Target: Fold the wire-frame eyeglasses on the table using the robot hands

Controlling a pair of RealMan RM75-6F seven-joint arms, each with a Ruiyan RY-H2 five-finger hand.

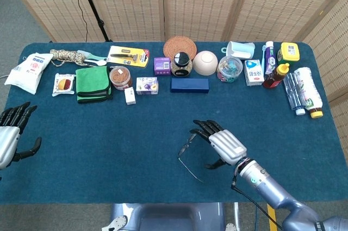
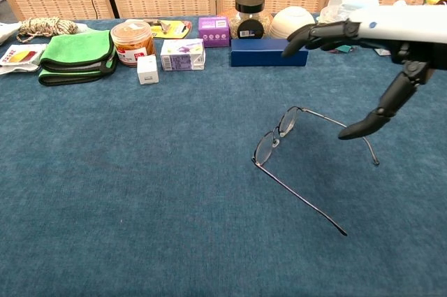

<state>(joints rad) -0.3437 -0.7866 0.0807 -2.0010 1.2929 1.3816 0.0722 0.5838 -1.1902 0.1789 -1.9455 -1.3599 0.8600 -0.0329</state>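
Head view: your right hand (image 1: 225,145) hovers empty, fingers spread, over the far temple arm of the eyeglasses (image 1: 188,152), which lie unfolded mid-table. Your left hand (image 1: 10,136) waits empty, fingers apart, at the left edge.

Chest view: right hand (image 2: 380,38) above the glasses (image 2: 274,142), thumb pointing down just beside that arm. You look set to fold; next, nudge it toward the lenses.

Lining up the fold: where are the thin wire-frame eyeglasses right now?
The wire-frame eyeglasses lie open on the blue table, centre-front, directly below the right hand, well in front of the dark blue box.
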